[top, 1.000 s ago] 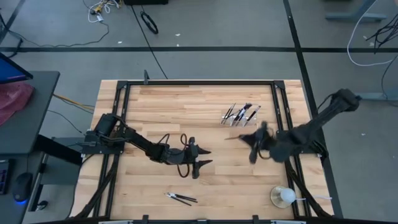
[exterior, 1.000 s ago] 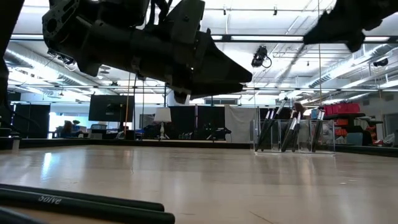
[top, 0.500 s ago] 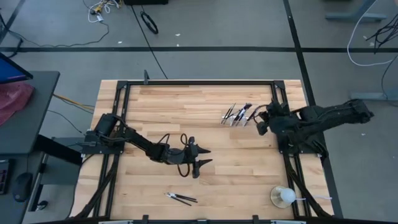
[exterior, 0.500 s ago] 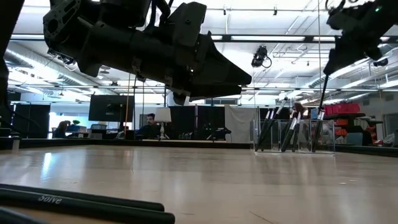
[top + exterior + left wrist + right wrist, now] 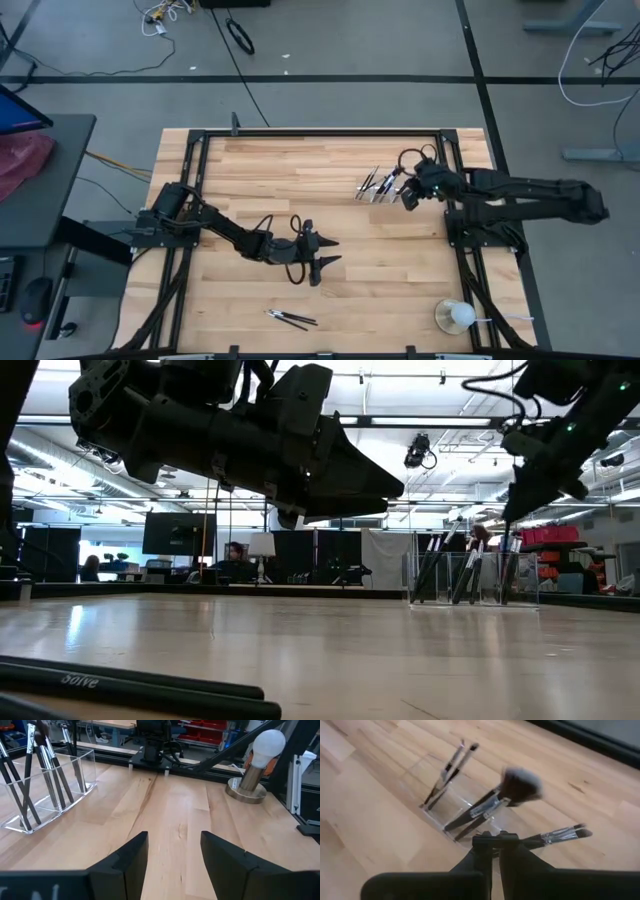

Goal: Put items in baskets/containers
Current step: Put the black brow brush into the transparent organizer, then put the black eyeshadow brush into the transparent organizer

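Observation:
The clear plastic tray (image 5: pixel 383 185) stands near the table's far right and holds several brushes (image 5: pixel 485 805) that lean upright against its walls; it also shows in the low view (image 5: pixel 470 578). My right gripper (image 5: pixel 411 191) hovers just right of and above the tray, shut on one brush (image 5: pixel 560 835). A few more brushes (image 5: pixel 291 319) lie flat near the table's near edge, close to the low camera (image 5: pixel 130 685). My left gripper (image 5: pixel 318 263) hangs open above the table's middle, touching nothing (image 5: pixel 172 852). My right gripper (image 5: pixel 494 839) pinches one brush between its two fingers on the dark handle (image 5: pixel 530 839), with the fingers lying across it. The silver ferrule and dark bristle tip (image 5: pixel 580 829) stick out to one side. The brush's lower end is down inside the tray.
A white light bulb on a round silver base stands at the near right corner, also seen in the left wrist view (image 5: pixel 257 760). Black rails (image 5: pixel 452 170) frame the table. Bare wood lies between the tray and the loose brushes.
My right gripper has carried the brush from the table's right middle toward the far edge and up to the tray, turning as the arm stretched out low from the right. The left arm has kept still.

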You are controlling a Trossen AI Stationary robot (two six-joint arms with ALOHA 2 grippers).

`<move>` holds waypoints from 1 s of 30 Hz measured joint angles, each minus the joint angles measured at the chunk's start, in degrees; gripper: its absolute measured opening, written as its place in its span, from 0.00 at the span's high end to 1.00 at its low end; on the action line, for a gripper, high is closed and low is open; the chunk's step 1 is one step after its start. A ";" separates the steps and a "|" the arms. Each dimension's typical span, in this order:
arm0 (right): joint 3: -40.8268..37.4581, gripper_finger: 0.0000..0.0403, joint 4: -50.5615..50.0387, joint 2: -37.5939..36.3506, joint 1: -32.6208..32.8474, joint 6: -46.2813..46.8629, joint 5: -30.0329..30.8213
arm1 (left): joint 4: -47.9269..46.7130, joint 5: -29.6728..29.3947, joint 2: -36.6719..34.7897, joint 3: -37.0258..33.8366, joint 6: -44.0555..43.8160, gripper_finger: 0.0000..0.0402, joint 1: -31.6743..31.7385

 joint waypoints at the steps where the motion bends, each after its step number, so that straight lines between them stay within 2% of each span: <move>1: -0.44 0.98 0.31 0.00 -0.96 -0.41 -0.68 | 0.00 -0.02 0.00 0.00 0.00 0.53 0.01; 5: -1.94 0.93 1.95 0.02 -3.82 -1.10 -2.22 | -0.02 -0.13 0.00 0.00 0.01 0.53 0.01; 10: -2.49 0.84 2.16 0.02 -5.65 -2.16 -2.26 | -0.15 -0.22 0.00 0.00 0.02 0.53 0.01; 18: -1.99 0.62 1.73 -0.04 -7.56 -6.04 -1.91 | -0.48 -0.22 0.00 0.00 0.00 0.53 0.01; 24: 4.11 0.48 -3.34 -0.07 -9.77 -10.07 4.47 | -0.44 -0.22 0.00 0.01 -0.01 0.53 0.01; 27: 8.26 0.46 -4.69 -0.11 -9.86 -12.01 7.50 | -0.44 -0.22 0.00 0.00 0.00 0.53 0.01; 30: 10.50 0.47 -2.92 -0.10 -8.36 -13.86 6.17 | -0.44 -0.22 0.00 0.00 -0.02 0.53 0.01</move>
